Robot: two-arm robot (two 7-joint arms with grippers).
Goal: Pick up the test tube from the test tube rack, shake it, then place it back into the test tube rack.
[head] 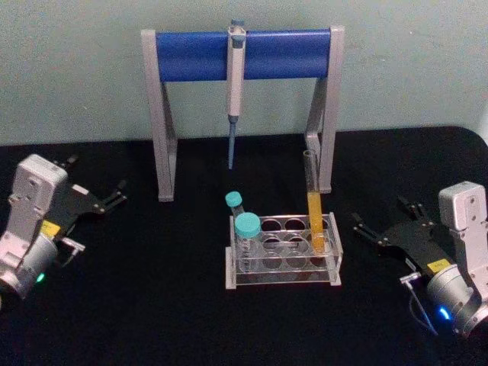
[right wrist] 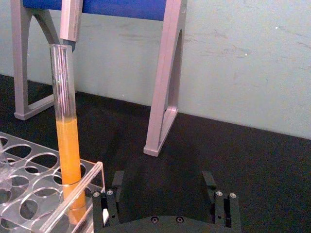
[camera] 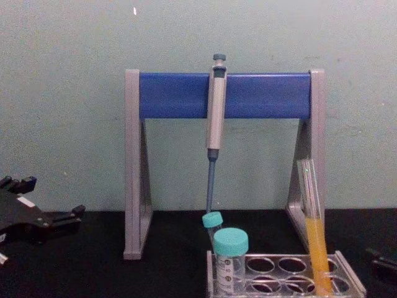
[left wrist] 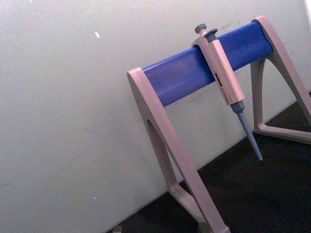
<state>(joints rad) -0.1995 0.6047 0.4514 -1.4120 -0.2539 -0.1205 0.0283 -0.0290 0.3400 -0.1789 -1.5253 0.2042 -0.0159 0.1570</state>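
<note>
Test tube (head: 313,200) stands in a right-end hole of the test tube rack (head: 284,259), so the nearby right gripper (head: 379,226), fingers open, can grab it, while the left gripper (head: 107,200) waits open far away.

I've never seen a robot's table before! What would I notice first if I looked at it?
Probably the tall test tube with bright orange-yellow liquid, standing at the right end of the clear test tube rack, where two teal-capped tubes sit at the left end. Behind stands a pipette stand with a big blue bar and a pipette hanging from it. The left gripper and right gripper rest open either side.
</note>
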